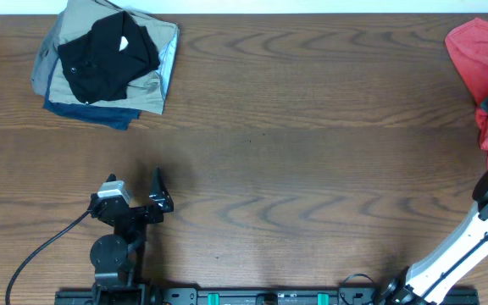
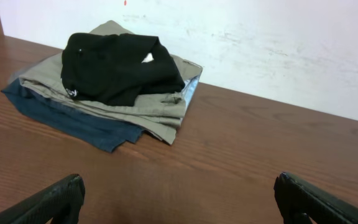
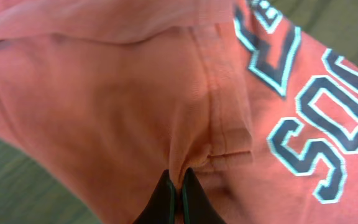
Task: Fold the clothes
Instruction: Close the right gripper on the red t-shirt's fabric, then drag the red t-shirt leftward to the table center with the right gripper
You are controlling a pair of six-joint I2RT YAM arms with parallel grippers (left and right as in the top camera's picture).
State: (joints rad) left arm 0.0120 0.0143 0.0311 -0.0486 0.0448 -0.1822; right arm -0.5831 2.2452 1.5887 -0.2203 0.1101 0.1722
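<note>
The right gripper [image 3: 179, 182] is seen pressed fully together, and a raised pinch of the coral-red T-shirt [image 3: 104, 93] is clamped between its fingertips, just beside a stitched seam [image 3: 219, 93] that runs away from the tips. Ahead of the grip and to its right, the navy-and-white block lettering [image 3: 319, 140] is spread across the cloth, tilted in the wrist view. The fabric is gathered into soft folds around and ahead of the gripper. From overhead, the shirt is found crumpled at the far right end of the table [image 1: 312, 127], partly cut off by the frame. There the right gripper appears to be lowered onto the far part of the shirt, though its fingers cannot be made out from above. The left gripper [image 2: 179, 208] is held spread wide with nothing between its fingers, well above bare wood. Well ahead of it and to its left, a stack of folded garments [image 1: 108, 63] is set on the table: a black garment [image 2: 117, 68] lies on top, a khaki garment [image 2: 160, 115] under it, a light blue garment [image 2: 192, 89] shows only as an edge, and a navy garment [image 2: 73, 121] lies at the bottom.
</note>
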